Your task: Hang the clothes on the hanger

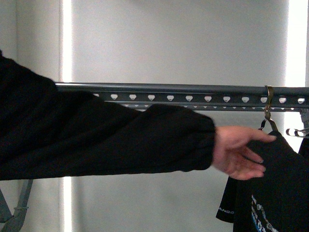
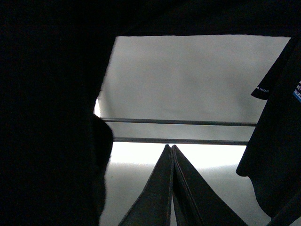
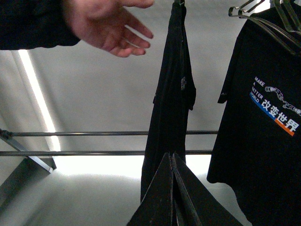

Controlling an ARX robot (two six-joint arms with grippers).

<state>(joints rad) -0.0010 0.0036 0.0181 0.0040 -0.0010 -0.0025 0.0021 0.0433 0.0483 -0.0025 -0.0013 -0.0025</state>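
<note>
In front of the rail (image 1: 193, 89) I see a hand (image 1: 239, 152) outstretched beside the hung T-shirt (image 1: 282, 188); both pincers (image 2: 171, 150) (image 3: 171, 157) pressed closed, empty.

The front view looks level at the grey perforated rail (image 1: 188, 94), close enough that a person's black sleeve (image 1: 96, 137) fills its left half. Both wrist views look roughly level, forward, each past its own closed gripper, left (image 2: 171, 147) and right (image 3: 171, 154), toward two thin horizontal bars (image 3: 94, 133) and a pale wall. The person's hand (image 1: 239, 152) appears in the front and right wrist views; the printed black T-shirt (image 3: 263, 122) shows in all three (only its edge in the left wrist view).
</note>
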